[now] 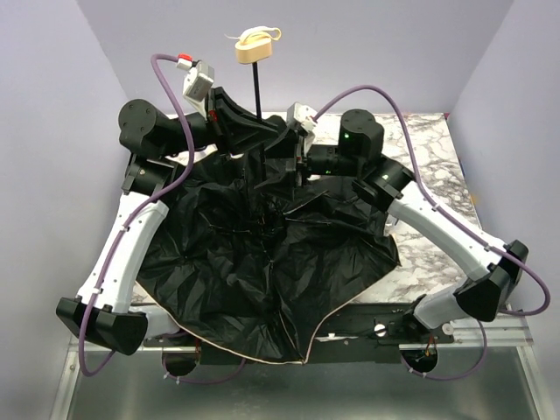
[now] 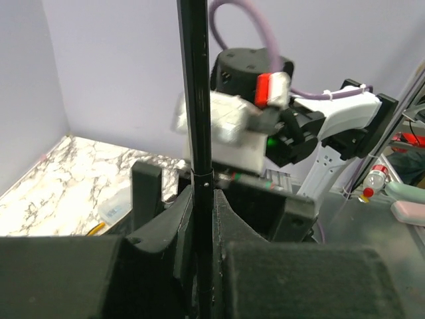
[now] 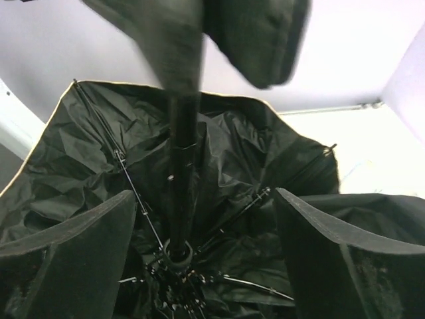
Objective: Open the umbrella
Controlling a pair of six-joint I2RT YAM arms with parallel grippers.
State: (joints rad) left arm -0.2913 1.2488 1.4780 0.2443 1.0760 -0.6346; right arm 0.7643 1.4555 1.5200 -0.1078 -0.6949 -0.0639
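The umbrella (image 1: 262,262) lies upside down on the table, its black lining spread wide and facing up, with a peach-tan edge at the front. Its thin black shaft (image 1: 258,87) rises to the oval tan handle (image 1: 254,45). My left gripper (image 1: 234,118) is shut on the shaft (image 2: 197,100), with both fingers (image 2: 159,226) pressed against it. My right gripper (image 1: 290,144) is open. Its fingers (image 3: 66,252) stand wide on either side of the shaft (image 3: 182,166), above the runner ring (image 3: 176,256) and ribs, and touch nothing.
The marble tabletop (image 1: 420,149) shows at the right of the canopy, with lavender walls around it. A small clear box (image 2: 116,206) lies on the marble. A metal ledge (image 1: 350,385) runs along the near edge. The right arm's wrist (image 2: 232,133) is close to the right of the shaft.
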